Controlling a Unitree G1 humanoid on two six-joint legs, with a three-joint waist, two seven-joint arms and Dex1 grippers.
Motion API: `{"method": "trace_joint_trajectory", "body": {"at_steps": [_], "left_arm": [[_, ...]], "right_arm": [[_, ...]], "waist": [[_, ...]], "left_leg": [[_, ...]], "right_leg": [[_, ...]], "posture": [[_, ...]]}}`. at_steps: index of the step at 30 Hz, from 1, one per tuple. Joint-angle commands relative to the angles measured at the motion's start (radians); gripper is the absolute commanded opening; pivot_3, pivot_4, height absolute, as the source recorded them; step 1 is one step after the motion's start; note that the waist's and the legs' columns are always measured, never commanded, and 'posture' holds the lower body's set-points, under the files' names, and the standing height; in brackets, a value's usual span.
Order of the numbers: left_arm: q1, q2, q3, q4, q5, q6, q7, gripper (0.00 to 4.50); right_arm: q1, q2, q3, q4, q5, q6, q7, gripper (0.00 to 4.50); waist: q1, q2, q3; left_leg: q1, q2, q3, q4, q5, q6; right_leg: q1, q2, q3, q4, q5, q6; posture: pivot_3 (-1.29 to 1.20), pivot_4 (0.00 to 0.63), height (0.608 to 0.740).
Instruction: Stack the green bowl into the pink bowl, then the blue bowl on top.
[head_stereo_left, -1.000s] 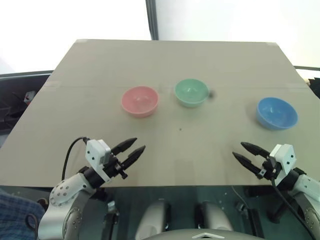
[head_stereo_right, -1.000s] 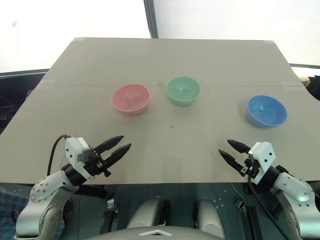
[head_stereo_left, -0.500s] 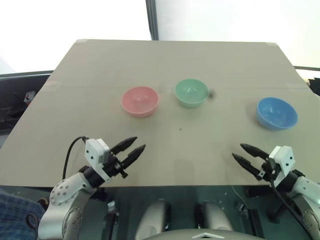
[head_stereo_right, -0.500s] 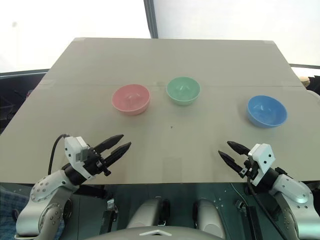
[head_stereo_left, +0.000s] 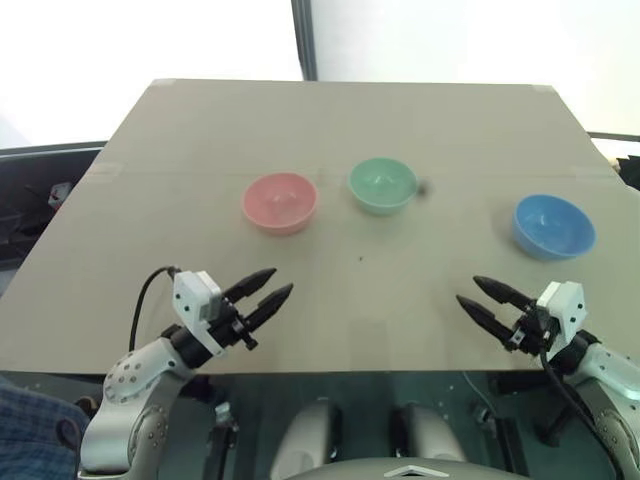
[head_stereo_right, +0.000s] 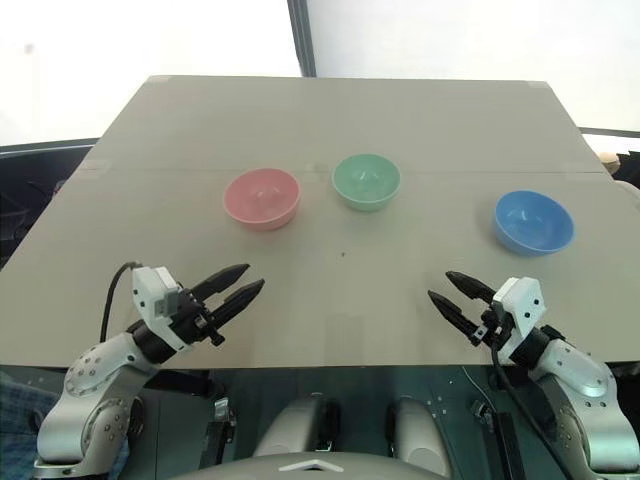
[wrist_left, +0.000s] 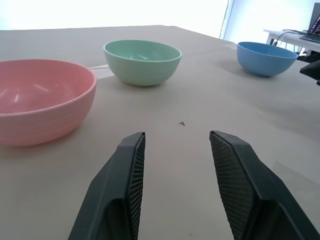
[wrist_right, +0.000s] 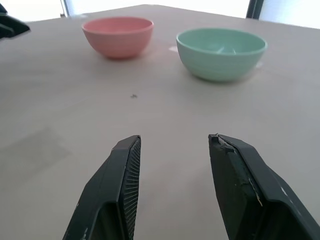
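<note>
While all three bowls sit upright and separate, nothing is stacked. Table is a flat matte beige board, a faint seam running across it behind the bowls, a tiny dark speck near the middle. Pink bowl: small, round, salmon plastic, smooth with faint ridges on the outer wall, left of centre. Green bowl: mint, same shape, just right of the pink one and slightly nearer the far edge, not touching it. Blue bowl: sky-blue, a bit wider, well apart near the right edge. Left hand hovers by the near edge, left side, black tapered fingers with cross-hatched pads, parted, empty. Right hand by the near edge, right side, fingers apart, empty.
</note>
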Motion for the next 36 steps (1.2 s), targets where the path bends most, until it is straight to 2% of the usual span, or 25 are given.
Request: {"method": "trace_joint_trajectory", "body": {"at_steps": [1,8,18,30,36], "left_arm": [[-0.034,0.004,-0.012,0.009,0.036,0.010,0.045,2.18],[-0.169,0.033,-0.050,0.057,0.160,0.130,0.196,2.18],[-0.398,0.128,-0.228,0.058,0.402,0.252,0.274,2.18],[-0.535,0.127,-0.277,0.174,0.492,0.178,0.257,2.18],[-0.594,0.118,-0.287,0.312,0.520,0.138,0.256,2.18]], "right_arm": [[-0.022,-0.005,-0.029,-0.145,0.177,0.066,-0.003,2.25],[-0.067,-0.070,-0.052,-0.264,0.337,0.160,-0.023,2.25],[-0.089,-0.090,-0.055,-0.253,0.311,0.173,-0.036,2.25],[-0.087,-0.078,-0.053,-0.252,0.274,0.162,-0.055,2.25],[-0.092,-0.067,-0.044,-0.246,0.248,0.154,-0.065,2.25]], "waist": [[0.000,0.000,0.000],[0.001,-0.001,-0.001],[0.000,-0.001,-0.001],[0.001,-0.001,-0.001],[0.001,-0.001,-0.001]], "left_leg": [[0.000,0.000,0.000,0.000,0.000,0.000],[0.000,0.000,0.000,0.001,0.000,0.000],[0.000,0.000,0.000,0.001,0.000,0.000],[-0.001,0.000,0.000,0.001,0.000,0.000],[-0.001,0.000,0.000,0.001,0.000,0.000]], "right_leg": [[0.000,0.000,0.000,0.000,0.000,0.000],[0.000,0.000,0.000,0.001,0.000,0.000],[0.001,0.000,0.000,0.001,0.000,0.001],[0.000,0.000,0.000,0.002,0.000,0.001],[0.000,0.000,0.000,0.002,0.000,0.001]], "posture": [[0.00,0.150,0.740],[0.00,0.150,0.740],[0.00,0.150,0.740],[0.00,0.150,0.740],[0.00,0.150,0.740]]}}
